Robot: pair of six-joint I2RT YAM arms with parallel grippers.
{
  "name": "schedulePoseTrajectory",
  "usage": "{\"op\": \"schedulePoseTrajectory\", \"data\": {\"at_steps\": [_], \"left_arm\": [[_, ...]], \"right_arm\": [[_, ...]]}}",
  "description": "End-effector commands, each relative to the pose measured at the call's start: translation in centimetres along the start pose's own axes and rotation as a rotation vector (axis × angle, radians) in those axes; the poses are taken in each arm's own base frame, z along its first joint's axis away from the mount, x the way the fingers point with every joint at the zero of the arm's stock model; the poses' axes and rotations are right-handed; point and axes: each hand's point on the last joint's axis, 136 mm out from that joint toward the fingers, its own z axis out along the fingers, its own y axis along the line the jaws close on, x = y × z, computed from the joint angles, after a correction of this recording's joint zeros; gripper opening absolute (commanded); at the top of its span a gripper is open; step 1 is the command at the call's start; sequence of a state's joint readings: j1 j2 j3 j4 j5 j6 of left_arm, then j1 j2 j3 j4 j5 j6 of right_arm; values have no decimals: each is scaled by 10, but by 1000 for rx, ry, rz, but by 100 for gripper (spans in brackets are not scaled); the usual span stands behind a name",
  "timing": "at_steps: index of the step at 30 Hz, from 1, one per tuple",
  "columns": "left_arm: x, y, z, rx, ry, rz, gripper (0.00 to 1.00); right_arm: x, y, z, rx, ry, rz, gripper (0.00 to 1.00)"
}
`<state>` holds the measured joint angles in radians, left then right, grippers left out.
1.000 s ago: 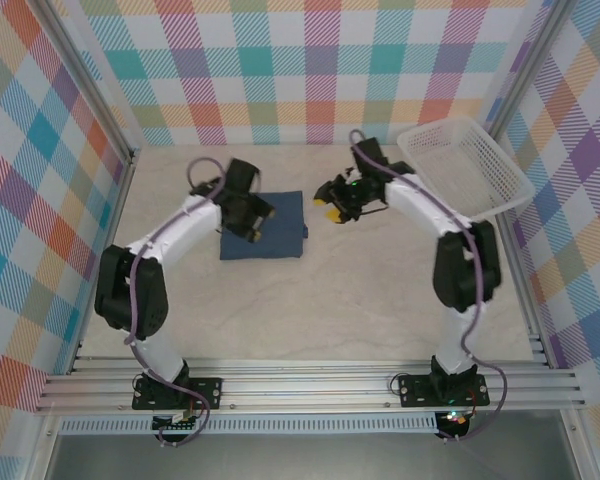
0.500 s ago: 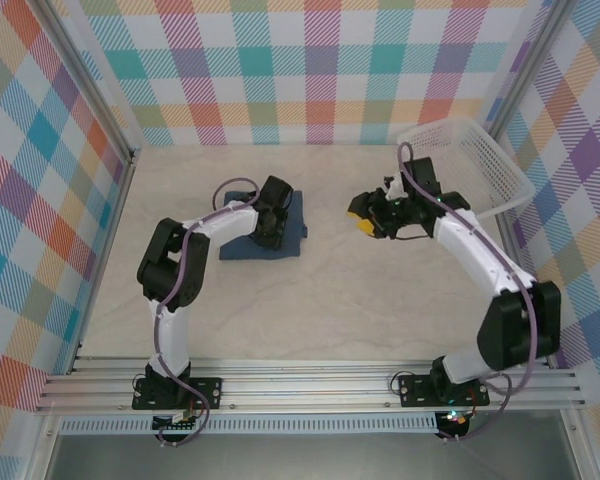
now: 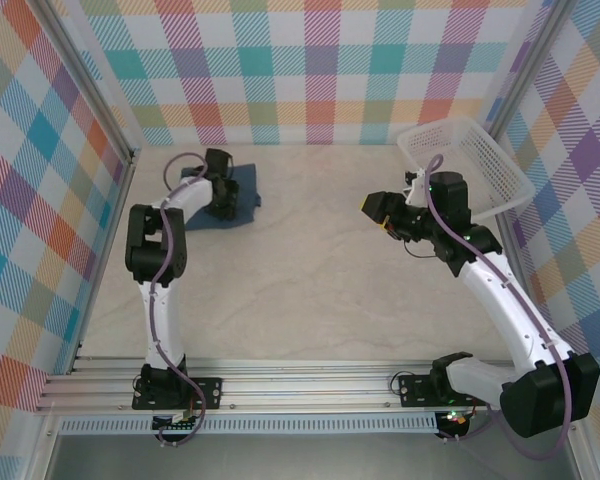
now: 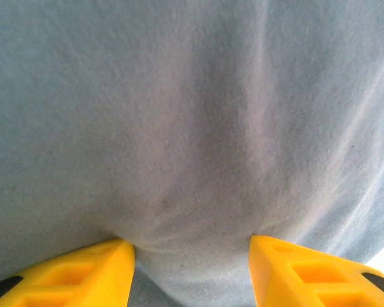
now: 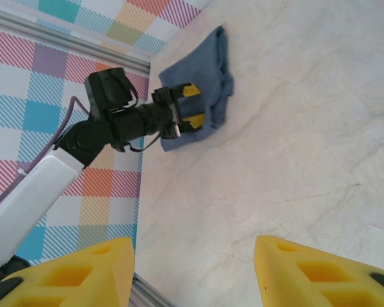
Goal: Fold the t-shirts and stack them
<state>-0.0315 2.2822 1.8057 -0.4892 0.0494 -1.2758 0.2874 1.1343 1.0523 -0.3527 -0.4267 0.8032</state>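
T-shirt [image 3: 246, 188] was folded into a compact dark slate-blue block at about 10 o'clock on the table [image 3: 310, 290], close to the far-left corner and flat on the surface. The left gripper [image 3: 224, 205] was down on it, arm stretched out toward 11 o'clock. The left wrist view had blue fabric [image 4: 192, 109] across the frame, with the claw [image 4: 192, 246] apart, both yellow tips pressed into the cloth and a soft hump of it bulging between them, not squeezed shut. The right gripper [image 3: 378, 212] sat at about 2 o'clock, off the surface and well apart from the shirt, pointing toward 9 o'clock. Its claw [image 5: 192, 256] was apart with nothing between the fingers. That camera looked across bare table at the shirt [image 5: 208, 61] and the left gripper [image 5: 192, 105] on its middle. White mesh basket [image 3: 500, 165] was tilted at the far-right corner, just beside the right arm at 1 o'clock.
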Motion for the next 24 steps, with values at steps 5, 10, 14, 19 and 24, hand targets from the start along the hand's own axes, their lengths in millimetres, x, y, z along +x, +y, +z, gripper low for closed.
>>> {"op": "schedulePoseTrajectory", "data": {"at_steps": [5, 10, 14, 19, 24], "left_arm": [[-69, 41, 37, -129, 55, 124, 50], [-86, 29, 46, -81, 81, 109, 50], [-84, 15, 45, -42, 102, 117, 52], [-66, -47, -20, 113, 83, 212, 61], [-40, -88, -138, 237, 11, 351, 100]], "right_arm": [[0, -6, -1, 18, -18, 7, 53], [2, -7, -1, 25, -13, 16, 53], [4, -6, -4, 26, -6, 14, 53], [4, -5, -8, 45, -1, -5, 56], [-13, -9, -16, 112, -59, 6, 100]]}}
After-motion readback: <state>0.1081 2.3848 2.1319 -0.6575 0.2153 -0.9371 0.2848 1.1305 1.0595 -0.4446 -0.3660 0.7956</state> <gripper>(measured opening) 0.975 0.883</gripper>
